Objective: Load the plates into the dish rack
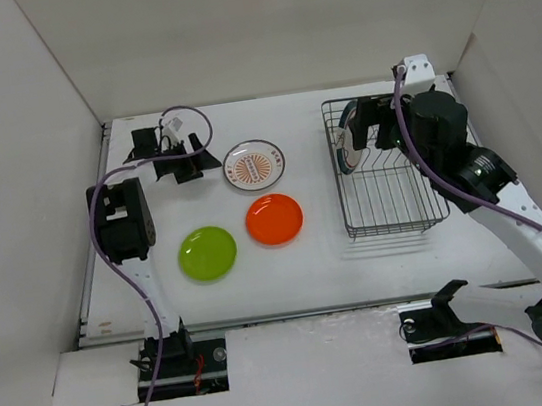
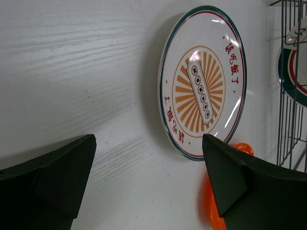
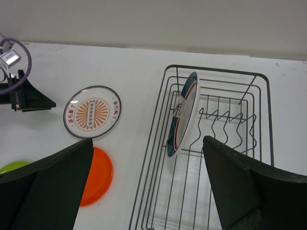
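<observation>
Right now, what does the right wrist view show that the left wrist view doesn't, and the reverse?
Only the right wrist: a sliver of the lime plate, most of the rack with its upright prongs, and the open right gripper above it. Only the left wrist: the sunburst plate close enough to show its printed characters. Both: the sunburst plate, the orange plate, and the green-rimmed plate standing in the rack.

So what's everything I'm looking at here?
table: one, white, beneath everything
dish rack: one, black wire, table's right side
sunburst plate: one, white and orange, flat, at the back
orange plate: one, orange, flat, just in front of it
lime green plate: one, lime green, flat, left of the orange plate
green-rimmed plate: one, white, standing in the rack's far end
left gripper: one, black, open, beside the sunburst plate
right gripper: one, black, open, over the rack
</observation>
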{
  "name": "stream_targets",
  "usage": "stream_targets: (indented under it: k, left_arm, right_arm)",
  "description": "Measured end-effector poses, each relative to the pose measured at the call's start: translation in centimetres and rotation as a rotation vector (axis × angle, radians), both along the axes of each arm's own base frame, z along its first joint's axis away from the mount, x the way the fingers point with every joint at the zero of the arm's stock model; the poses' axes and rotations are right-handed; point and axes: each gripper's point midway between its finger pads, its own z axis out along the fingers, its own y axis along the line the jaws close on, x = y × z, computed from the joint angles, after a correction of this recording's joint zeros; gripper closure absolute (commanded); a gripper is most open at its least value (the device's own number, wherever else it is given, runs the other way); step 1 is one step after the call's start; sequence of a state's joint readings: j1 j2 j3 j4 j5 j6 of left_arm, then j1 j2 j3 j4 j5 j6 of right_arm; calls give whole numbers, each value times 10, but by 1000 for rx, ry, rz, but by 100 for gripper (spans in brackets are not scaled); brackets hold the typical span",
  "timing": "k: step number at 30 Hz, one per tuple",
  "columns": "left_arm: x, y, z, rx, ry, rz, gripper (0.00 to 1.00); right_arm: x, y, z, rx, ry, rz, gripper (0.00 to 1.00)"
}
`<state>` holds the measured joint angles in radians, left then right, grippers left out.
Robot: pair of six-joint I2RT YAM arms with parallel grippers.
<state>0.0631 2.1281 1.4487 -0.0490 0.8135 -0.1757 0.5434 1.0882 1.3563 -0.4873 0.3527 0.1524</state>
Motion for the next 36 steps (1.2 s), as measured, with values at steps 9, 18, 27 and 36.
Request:
stream_targets:
  k: [9,18,27,36]
  left_arm:
    - [10,-39,-2,29,-18,-64,20]
    - [9,-52,-13,48,-7,-81,53]
    - [13,-49,-23,34,39,-66,100]
    - [9,-48,-15,-27,65,-82,100]
  right_arm:
    - [2,2,-3,-4,8,1,0]
    - [4,1,-11,-15,23,-7,0]
    - [5,0,-24,-29,48,-21,0]
    - [7,6,-51,-46,98,0,0]
